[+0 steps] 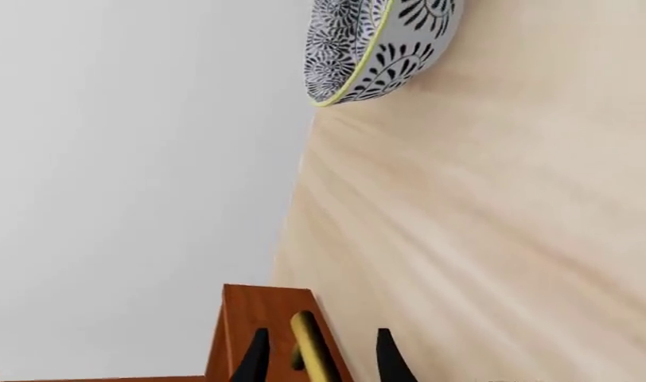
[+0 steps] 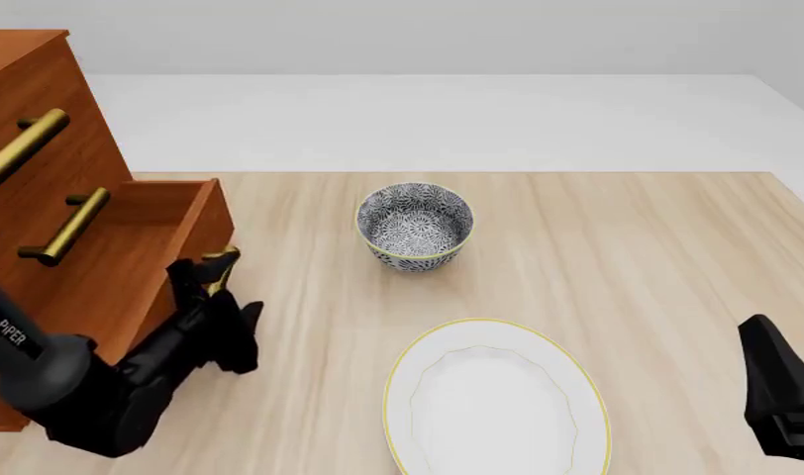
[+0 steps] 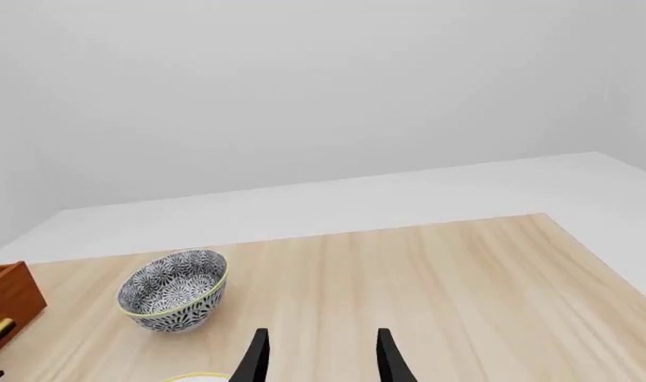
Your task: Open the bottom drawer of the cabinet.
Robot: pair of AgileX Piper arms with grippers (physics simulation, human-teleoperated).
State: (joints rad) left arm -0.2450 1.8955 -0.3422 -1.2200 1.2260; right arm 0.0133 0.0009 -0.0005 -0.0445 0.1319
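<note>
The cabinet (image 2: 33, 188) stands at the table's left edge. Its bottom drawer (image 2: 157, 233) is slid out toward the middle of the table. In the left wrist view the drawer front (image 1: 262, 318) shows with its brass bar handle (image 1: 310, 346) between my two fingers. My left gripper (image 2: 219, 287) is open around that handle (image 2: 221, 265), with a gap on each side. My right gripper (image 3: 321, 360) is open and empty, low at the right front of the table (image 2: 768, 346). The drawer's corner also shows in the right wrist view (image 3: 13, 296).
A patterned bowl (image 2: 416, 226) stands mid-table to the right of the drawer, also in the wrist views (image 1: 376, 48) (image 3: 174, 290). A white plate (image 2: 495, 406) with a yellow rim lies near the front edge. Two upper brass handles (image 2: 26, 143) (image 2: 69, 226) stick out of the cabinet.
</note>
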